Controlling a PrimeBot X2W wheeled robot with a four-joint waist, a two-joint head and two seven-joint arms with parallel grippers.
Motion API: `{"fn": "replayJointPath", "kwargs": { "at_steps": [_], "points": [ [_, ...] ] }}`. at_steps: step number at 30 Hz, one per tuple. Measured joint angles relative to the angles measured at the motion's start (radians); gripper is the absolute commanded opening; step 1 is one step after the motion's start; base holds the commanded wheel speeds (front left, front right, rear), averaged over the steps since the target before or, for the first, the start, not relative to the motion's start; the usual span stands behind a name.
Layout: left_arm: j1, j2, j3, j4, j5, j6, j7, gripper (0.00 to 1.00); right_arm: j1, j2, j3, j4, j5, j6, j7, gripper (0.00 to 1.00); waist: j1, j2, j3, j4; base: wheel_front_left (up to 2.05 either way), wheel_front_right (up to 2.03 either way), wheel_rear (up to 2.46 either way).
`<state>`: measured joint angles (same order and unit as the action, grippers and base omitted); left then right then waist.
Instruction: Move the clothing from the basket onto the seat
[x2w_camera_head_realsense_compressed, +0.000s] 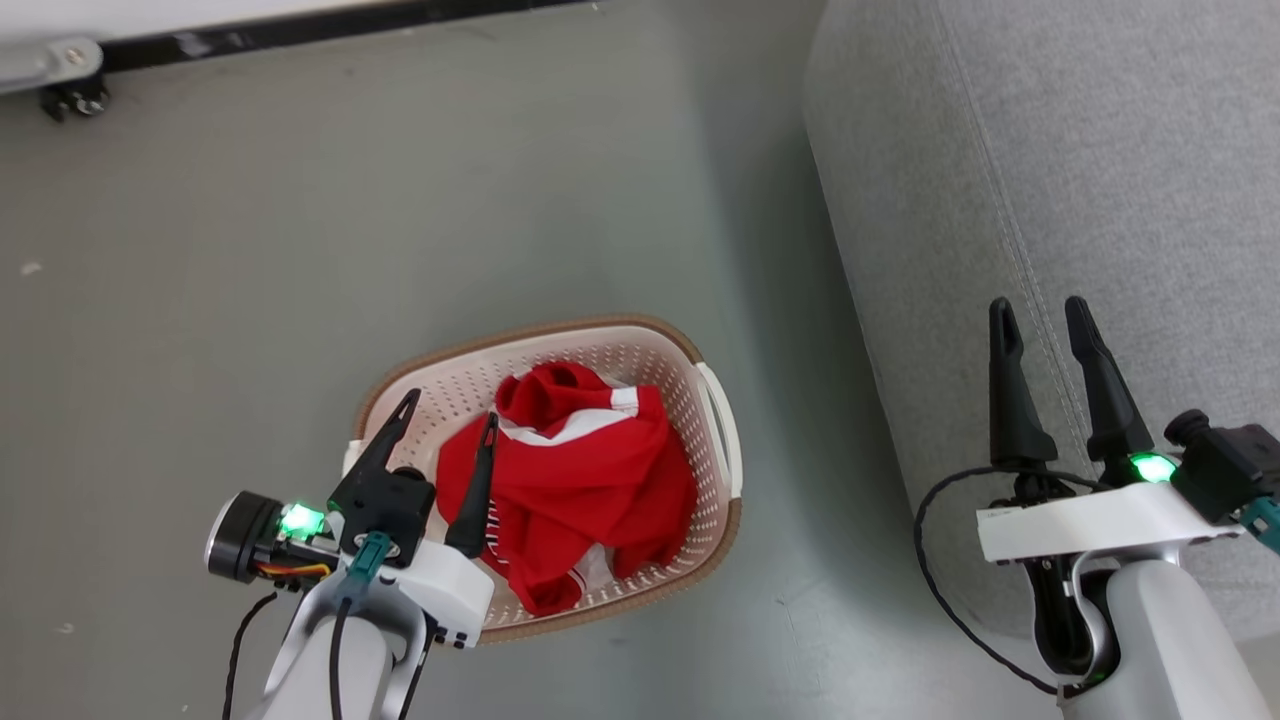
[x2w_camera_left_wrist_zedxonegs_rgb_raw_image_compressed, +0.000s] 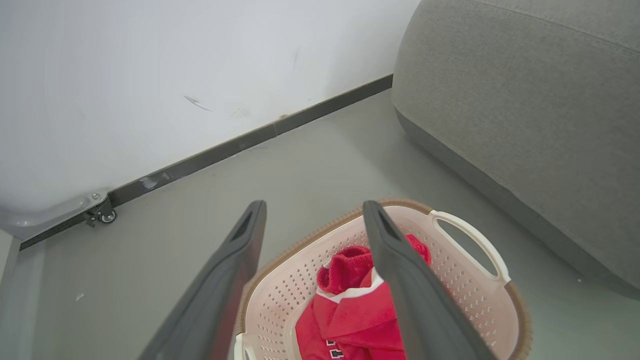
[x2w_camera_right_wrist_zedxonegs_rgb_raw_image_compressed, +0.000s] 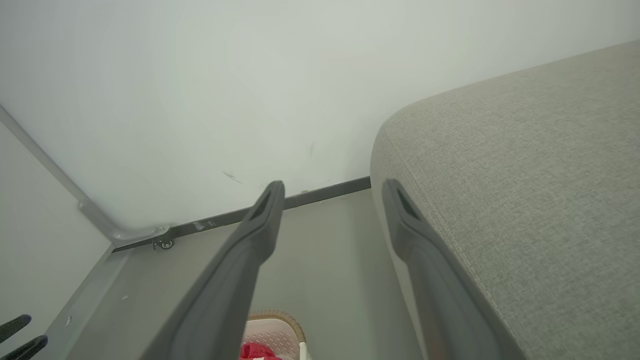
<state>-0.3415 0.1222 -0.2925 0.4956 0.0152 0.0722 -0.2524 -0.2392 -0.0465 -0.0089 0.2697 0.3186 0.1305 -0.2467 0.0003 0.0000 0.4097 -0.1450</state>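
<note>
While the clothing (x2w_camera_head_realsense_compressed: 580, 470) is lying heaped in the basket (x2w_camera_head_realsense_compressed: 455, 385), the pick-up is judged to be the step in hand, and nothing is being gripped yet. The left fingers (x2w_camera_head_realsense_compressed: 478, 480) are being held fully spread and empty above the basket, at its rim on the side away from the seat (x2w_camera_head_realsense_compressed: 1100, 150). One finger is poised over the red fabric, the other over the perforated wall. The right fingers (x2w_camera_head_realsense_compressed: 1010, 390) are likewise being held wide apart and empty, at the edge of the seat facing the basket. The basket is standing on the floor (x2w_camera_head_realsense_compressed: 300, 250), near that edge but apart from it.

For a sound grasp, the left fingers are to be lowered onto the highest fold at the middle of the heap. The wall and the white handle (x2w_camera_head_realsense_compressed: 722, 420) are to be avoided, so that no plastic is being pinched with the cloth. A thick bunch is being preferred to a single layer, since thin fabric is likely to slip. Whether one garment or several are lying there cannot be told.
</note>
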Motion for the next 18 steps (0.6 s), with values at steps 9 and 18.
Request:
{"fn": "replayJointPath", "kwargs": {
  "at_steps": [9, 18],
  "points": [
    [-0.06, 0.014, -0.021, 0.048, 0.024, -0.012, 0.0, 1.0, -0.04, 0.0, 0.024, -0.002, 0.022, 0.0, -0.001, 1.0, 0.0, 0.0, 0.078, -0.05, 0.0, 0.0, 0.0],
    [-0.103, 0.035, -0.02, 0.098, 0.033, -0.012, 0.0, 1.0, -0.075, 0.0, 0.042, -0.029, 0.058, 0.0, -0.001, 1.0, -0.0001, 0.0, 0.141, -0.096, 0.0, 0.0, 0.0]
  ]
}}
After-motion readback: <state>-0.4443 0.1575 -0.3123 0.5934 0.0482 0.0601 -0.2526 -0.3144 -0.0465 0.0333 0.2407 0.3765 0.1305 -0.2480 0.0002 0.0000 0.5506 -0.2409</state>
